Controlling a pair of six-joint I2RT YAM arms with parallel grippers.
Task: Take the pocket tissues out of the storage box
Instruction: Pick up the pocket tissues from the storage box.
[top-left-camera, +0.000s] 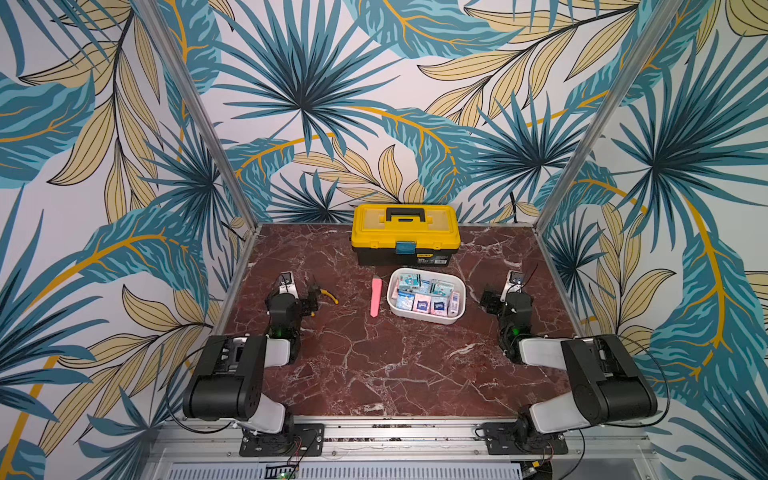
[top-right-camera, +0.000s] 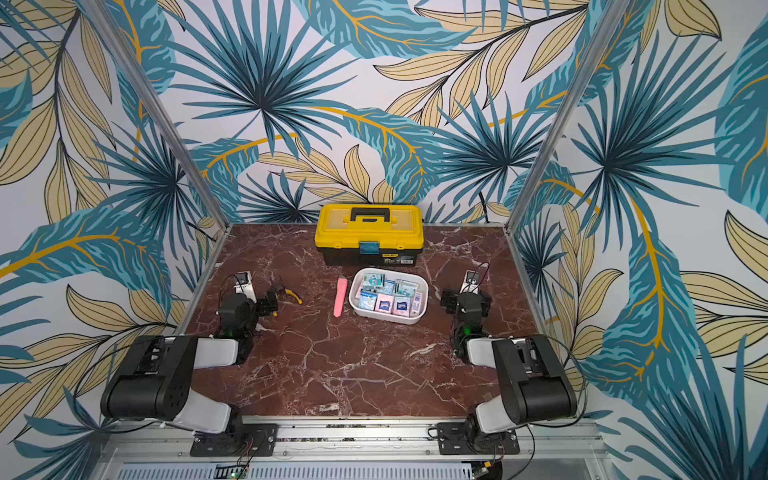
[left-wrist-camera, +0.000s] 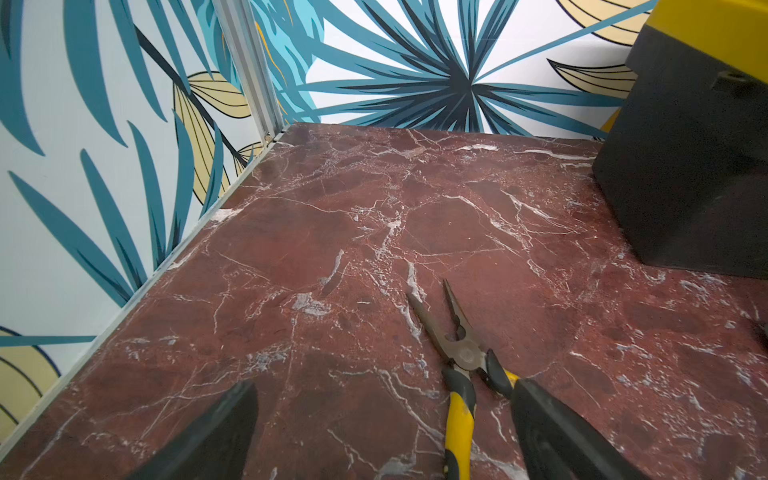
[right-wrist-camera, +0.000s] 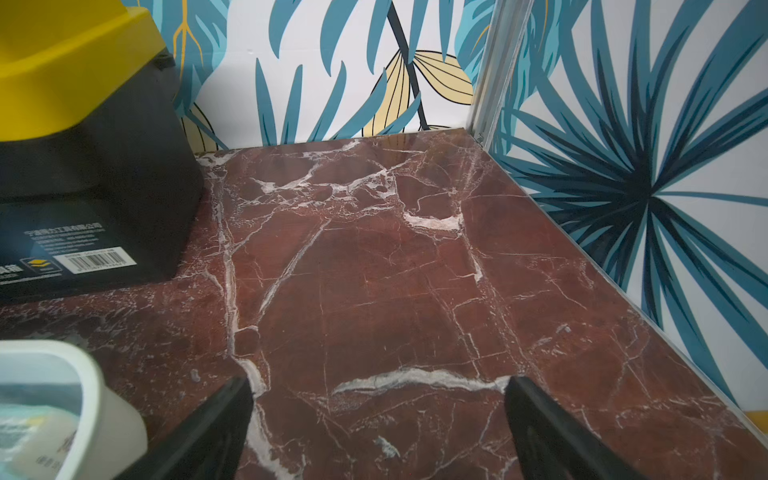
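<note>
Marble table (top-left-camera: 374, 365), toolbox (top-left-camera: 405, 232), storage box (top-left-camera: 428, 318), knife (top-left-camera: 376, 297), pliers (top-left-camera: 328, 296)

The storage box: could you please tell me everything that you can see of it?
The storage box is a white, lidless tub of smooth plastic, rounded-rectangular with low walls. It stands upright on the marble-look table, just in front of the yellow toolbox and apart from it, with the pink utility knife lying beside it. It is filled with the pocket tissues, pink, light blue and teal packs.
</note>
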